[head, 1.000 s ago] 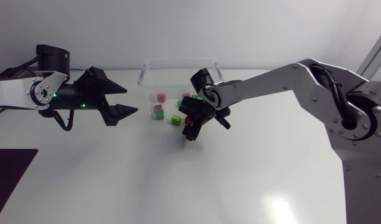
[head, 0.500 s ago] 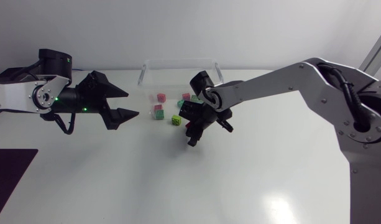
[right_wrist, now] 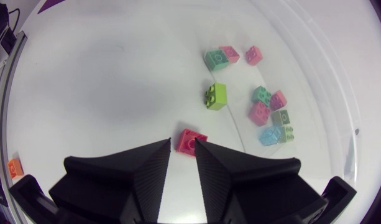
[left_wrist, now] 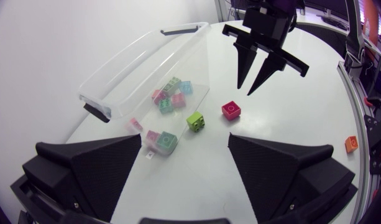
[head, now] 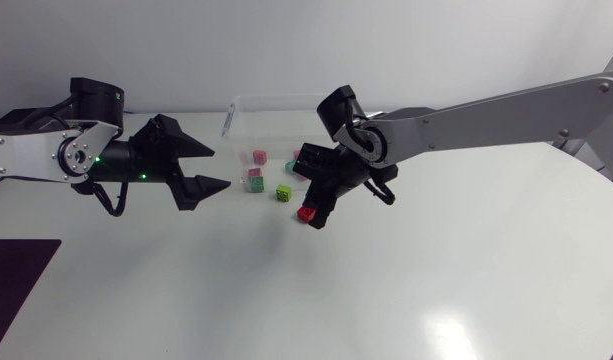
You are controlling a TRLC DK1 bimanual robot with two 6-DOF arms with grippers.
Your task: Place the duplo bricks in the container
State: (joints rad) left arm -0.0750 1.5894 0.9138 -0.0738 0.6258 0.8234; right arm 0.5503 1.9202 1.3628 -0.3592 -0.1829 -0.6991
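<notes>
- Our right gripper (right_wrist: 183, 147), fingers barely parted, grips nothing; the red brick (right_wrist: 191, 140) lies just at its tips.
- Our left gripper (head: 218, 168), wide open and empty, sits at its nine o'clock.
- The container (left_wrist: 178, 29), at twelve, holds other bricks (right_wrist: 260, 113).

Beneath the tips of the right jaws, the red brick (head: 307, 213) is partly covered in the head view, and whether the tips touch it cannot be told. In the right wrist view its nearest edge is tucked behind those same tips. The right arm (head: 486, 110) hides the corner of the container (head: 276, 99) behind the jaws, along with some of the bricks (left_wrist: 167, 104) inside. Its shoulder is cut off by the view's edge, as is that of the left arm (head: 26, 150). Both left jaws run out of their own wrist view at the roots. Far off beside the left jaws, near the edge of the table (left_wrist: 314, 93), an orange piece (left_wrist: 351, 144) is too small to name.
</notes>
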